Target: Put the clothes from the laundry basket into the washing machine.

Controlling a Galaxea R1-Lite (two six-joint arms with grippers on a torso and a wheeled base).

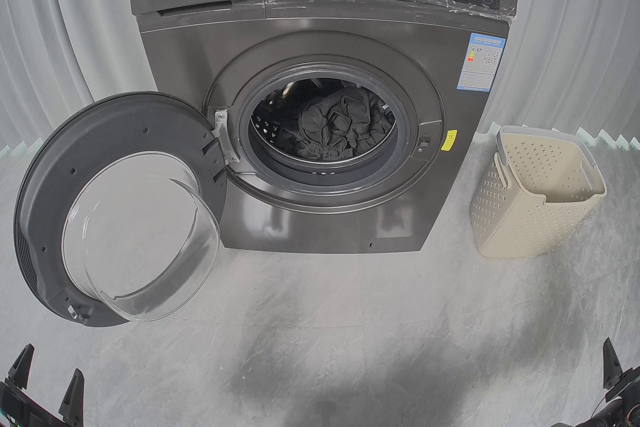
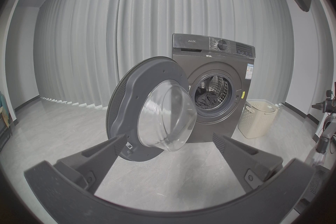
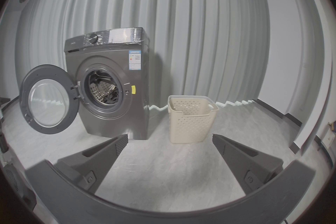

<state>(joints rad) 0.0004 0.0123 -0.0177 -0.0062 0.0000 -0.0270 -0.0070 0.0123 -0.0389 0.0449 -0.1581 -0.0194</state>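
Note:
The grey washing machine (image 1: 320,81) stands ahead with its round door (image 1: 120,208) swung wide to the left. Dark clothes (image 1: 337,123) lie bunched inside the drum, also seen as dark clothes (image 2: 206,98) in the left wrist view. A cream perforated laundry basket (image 1: 537,198) sits on the floor right of the machine; no clothes show in the part of its inside that I see. My left gripper (image 2: 169,142) is open and holds nothing, low at the near left, well back from the door. My right gripper (image 3: 169,142) is open and holds nothing, low at the near right, back from the laundry basket (image 3: 191,118).
Pale grey floor (image 1: 347,328) stretches between me and the machine. Pleated white curtains (image 2: 105,42) hang behind. The open door (image 2: 154,109) juts out into the floor space on the left.

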